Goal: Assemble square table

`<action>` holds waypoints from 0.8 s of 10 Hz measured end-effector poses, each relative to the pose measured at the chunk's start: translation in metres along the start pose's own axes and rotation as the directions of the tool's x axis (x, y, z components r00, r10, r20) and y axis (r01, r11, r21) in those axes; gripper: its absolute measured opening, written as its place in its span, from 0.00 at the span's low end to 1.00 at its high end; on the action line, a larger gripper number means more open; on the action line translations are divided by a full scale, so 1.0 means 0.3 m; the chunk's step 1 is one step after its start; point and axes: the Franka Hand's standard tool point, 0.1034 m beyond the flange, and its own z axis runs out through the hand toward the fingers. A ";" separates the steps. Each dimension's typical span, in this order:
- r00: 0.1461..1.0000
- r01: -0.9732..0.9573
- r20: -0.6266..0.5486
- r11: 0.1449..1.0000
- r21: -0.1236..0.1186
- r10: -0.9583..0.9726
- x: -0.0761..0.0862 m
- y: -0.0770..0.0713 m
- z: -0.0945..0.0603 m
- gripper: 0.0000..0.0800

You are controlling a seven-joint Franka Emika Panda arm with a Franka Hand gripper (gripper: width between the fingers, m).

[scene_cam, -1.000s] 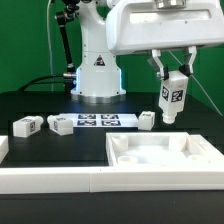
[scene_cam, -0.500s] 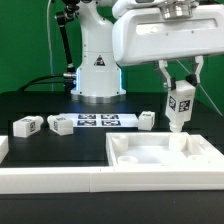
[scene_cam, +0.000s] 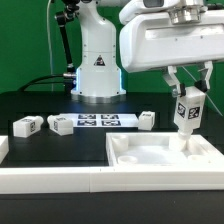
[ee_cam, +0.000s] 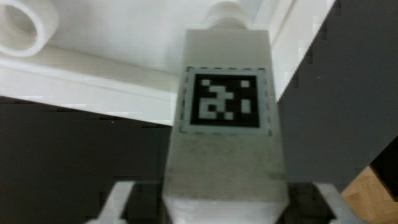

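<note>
The gripper (scene_cam: 190, 91), fingers clamped on a white leg (scene_cam: 189, 112), holds it upright, long axis vertical, lower end just over the square tabletop's (scene_cam: 128, 150) far corner on the exterior view's right.

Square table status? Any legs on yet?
Done: nothing visible; the tabletop has no leg standing in it. In hand: the tool grips the held leg upright over the tabletop's corner on the exterior view's right. Left: seat it, then the left loose leg, middle loose leg and right loose leg.
</note>
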 end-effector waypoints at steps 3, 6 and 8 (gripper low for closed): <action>0.997 -0.004 -0.071 1.000 -0.028 0.002 0.015 0.012 0.001 0.36; 0.994 -0.002 -0.105 0.999 -0.036 -0.002 0.062 0.020 -0.018 0.36; 0.995 -0.002 -0.103 0.999 -0.035 -0.001 0.060 0.020 -0.016 0.36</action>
